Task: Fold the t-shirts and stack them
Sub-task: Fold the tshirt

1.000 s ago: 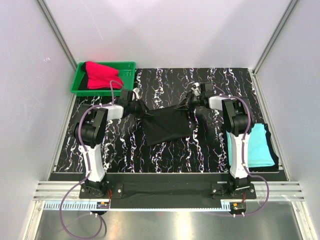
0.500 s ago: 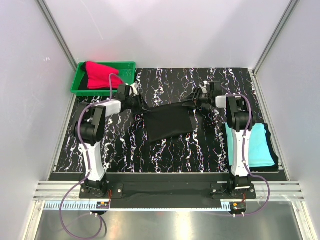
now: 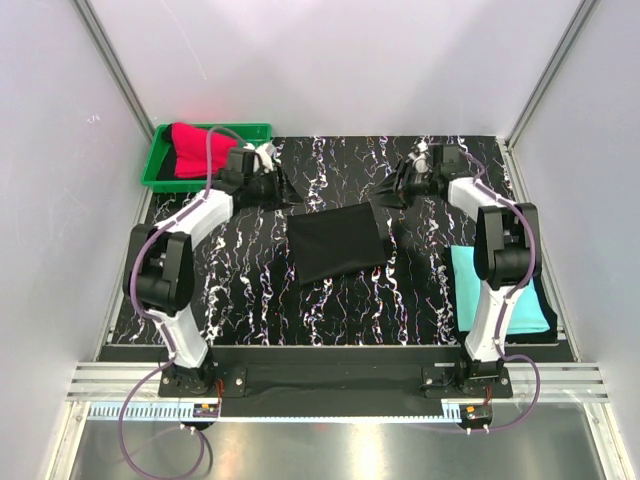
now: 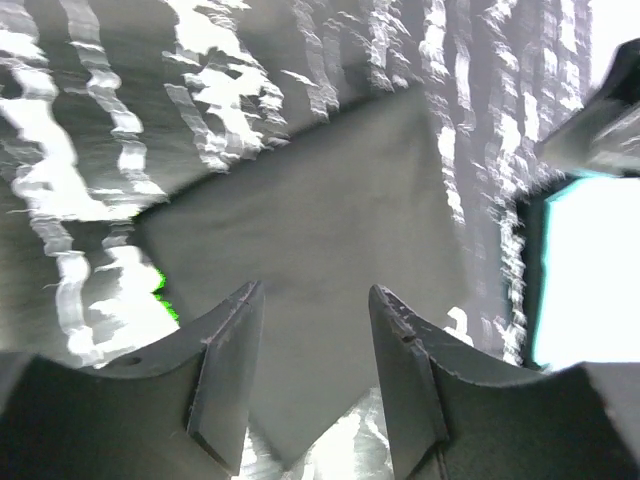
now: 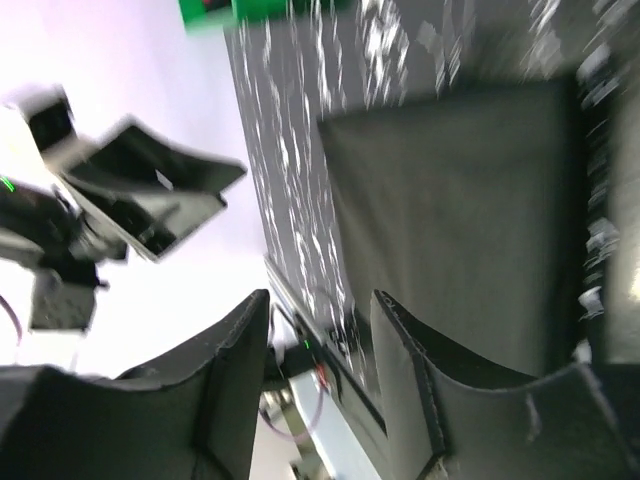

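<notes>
The black t-shirt (image 3: pixel 337 243) lies folded flat in the middle of the patterned mat, touched by neither gripper. My left gripper (image 3: pixel 283 190) hovers off its far left corner, jaws open and empty. My right gripper (image 3: pixel 385 193) hovers off its far right corner, also open and empty. The left wrist view looks between the open left gripper (image 4: pixel 317 293) down onto the black t-shirt (image 4: pixel 320 220). In the right wrist view the right gripper (image 5: pixel 322 298) is open, with the black t-shirt (image 5: pixel 470 200) beyond. The red t-shirt (image 3: pixel 195 150) is bunched in the tray. The turquoise t-shirt (image 3: pixel 510 295) lies folded at the right.
The green tray (image 3: pixel 252 132) stands at the mat's far left corner, close behind my left gripper. Dark cloth shows under the turquoise t-shirt's right edge (image 3: pixel 548 300). White enclosure walls stand on three sides.
Both grippers opened and let go of the black t-shirt, then drew away from it toward the far side. The shirt settled flat.
</notes>
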Available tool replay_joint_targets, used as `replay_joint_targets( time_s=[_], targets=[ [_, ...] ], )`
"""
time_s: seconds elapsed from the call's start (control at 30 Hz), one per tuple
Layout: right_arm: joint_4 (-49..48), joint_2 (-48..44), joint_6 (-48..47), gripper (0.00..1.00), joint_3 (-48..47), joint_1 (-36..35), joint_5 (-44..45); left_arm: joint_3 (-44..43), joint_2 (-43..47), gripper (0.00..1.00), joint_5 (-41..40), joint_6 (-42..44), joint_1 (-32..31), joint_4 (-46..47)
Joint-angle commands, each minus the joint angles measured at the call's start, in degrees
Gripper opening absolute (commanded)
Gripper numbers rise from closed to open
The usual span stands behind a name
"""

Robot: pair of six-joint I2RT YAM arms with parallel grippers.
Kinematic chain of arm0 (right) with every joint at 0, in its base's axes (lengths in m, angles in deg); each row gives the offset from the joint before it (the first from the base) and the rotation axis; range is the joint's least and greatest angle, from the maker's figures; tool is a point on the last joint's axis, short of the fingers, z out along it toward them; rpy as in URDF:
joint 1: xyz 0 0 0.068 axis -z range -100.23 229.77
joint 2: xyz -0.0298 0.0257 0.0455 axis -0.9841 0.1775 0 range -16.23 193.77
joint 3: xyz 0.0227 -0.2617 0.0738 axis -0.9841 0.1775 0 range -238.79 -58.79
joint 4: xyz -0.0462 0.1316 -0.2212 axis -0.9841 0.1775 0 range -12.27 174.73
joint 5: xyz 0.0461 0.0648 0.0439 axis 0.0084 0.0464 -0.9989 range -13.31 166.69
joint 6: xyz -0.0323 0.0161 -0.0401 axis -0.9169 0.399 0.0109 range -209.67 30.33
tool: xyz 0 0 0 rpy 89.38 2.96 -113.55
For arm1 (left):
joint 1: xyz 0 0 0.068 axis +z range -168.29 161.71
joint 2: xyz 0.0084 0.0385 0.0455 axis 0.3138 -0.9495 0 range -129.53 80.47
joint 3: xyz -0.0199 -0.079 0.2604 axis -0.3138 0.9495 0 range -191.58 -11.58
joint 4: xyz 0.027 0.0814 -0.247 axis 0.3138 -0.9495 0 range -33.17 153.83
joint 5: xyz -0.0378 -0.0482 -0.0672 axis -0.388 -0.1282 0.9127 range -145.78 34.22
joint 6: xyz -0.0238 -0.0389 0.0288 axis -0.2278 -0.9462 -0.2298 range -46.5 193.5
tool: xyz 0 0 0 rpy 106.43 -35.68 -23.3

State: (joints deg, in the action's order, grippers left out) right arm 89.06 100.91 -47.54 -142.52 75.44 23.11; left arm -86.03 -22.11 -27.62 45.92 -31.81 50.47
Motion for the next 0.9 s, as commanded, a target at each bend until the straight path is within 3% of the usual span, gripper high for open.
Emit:
replay_joint_targets(
  time_s=[0.0, 0.13, 0.17, 0.27, 0.33, 0.53, 0.8, 0.87],
  targets=[
    [3.26, -2.09, -4.33, 0.51, 6.18, -4.53, -2.14, 0.97, -3.3, 0.5, 6.45, -5.02, -3.44, 9.12],
    [-0.06, -1.92, -7.41, 0.49, 11.55, -8.14, -3.45, 5.19, -9.46, 0.46, 11.39, -14.95, -3.97, 27.21],
    [-2.26, -1.74, -6.8, 0.47, 13.22, -8.23, -3.98, 5.98, -10.43, 0.46, 10.43, -16.18, -4.06, 27.95],
    [-5.97, -0.61, -7.67, 0.37, 18.32, -7.53, -5.04, 7.92, -13.51, 0.44, 8.58, -14.54, -3.8, 28.13],
    [-6.67, -0.25, -9.34, 0.33, 20.0, -6.57, -5.74, 5.91, -15.01, 0.43, 8.66, -10.6, -3.62, 22.99],
    [-6.76, -1.21, -9.44, 0.19, 20.97, -3.4, -6.71, 1.95, -9.84, 0.44, 7.26, -4.68, -3.53, 13.46],
    [-6.85, -7.89, -5.04, 0.25, 20.18, -7.77, -6.53, 10.55, 4.4, 0.47, 5.06, -10.21, -8.97, 13.18],
    [-7.98, -7.55, -4.87, 0.25, 20.88, -8.4, -5.84, 13.88, 4.85, 0.47, 6.11, -13.71, -11.08, 19.24]
  ],
)
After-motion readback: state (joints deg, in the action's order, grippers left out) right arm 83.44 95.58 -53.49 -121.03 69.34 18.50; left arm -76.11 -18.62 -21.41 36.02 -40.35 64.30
